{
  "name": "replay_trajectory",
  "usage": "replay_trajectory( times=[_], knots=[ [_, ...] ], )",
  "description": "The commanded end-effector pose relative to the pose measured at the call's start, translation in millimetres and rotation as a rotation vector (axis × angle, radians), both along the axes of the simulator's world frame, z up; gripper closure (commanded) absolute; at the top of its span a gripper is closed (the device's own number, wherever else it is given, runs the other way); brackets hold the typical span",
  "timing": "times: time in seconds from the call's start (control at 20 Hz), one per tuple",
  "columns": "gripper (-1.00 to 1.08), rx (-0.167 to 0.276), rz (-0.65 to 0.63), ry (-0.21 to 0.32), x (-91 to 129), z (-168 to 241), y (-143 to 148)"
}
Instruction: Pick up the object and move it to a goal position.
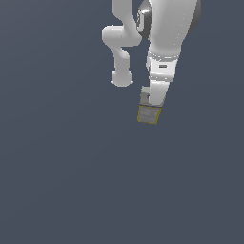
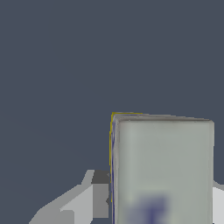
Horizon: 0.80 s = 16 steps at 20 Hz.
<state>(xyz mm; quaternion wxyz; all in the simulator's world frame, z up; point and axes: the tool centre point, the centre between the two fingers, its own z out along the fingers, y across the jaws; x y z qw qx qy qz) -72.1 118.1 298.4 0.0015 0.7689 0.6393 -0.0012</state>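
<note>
Pincer point(image 1: 150, 106) first: it hangs at the end of the white arm point(image 1: 167, 43), which reaches down from the top of the exterior view, and the block point(image 1: 148, 114) sits directly at its tip. In the wrist view the block point(image 2: 162, 170) fills the space right before the camera, with a grey finger point(image 2: 99, 192) close against one side and a pale sliver of another part at the opposite edge, so the pincer looks closed onto the block across its narrow width. That suits a carry, since the block is slimmer than the pincer. Whether the block is lifted off the plain dark counter point(image 1: 57, 181) or resting on it I cannot tell; no shadow shows. No goal marker is visible in either view.
</note>
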Motion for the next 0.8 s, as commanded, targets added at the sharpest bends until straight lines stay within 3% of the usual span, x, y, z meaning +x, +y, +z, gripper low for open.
replay_trajectory(
  times=[0.0,0.35,0.75],
  knots=[
    [1.08,0.0,-0.001,0.0,-13.2,12.5,15.6],
    [1.08,0.002,-0.001,0.0,-35.3,35.9,44.6],
    [1.08,0.004,-0.001,0.0,-35.5,38.4,47.7]
  ],
)
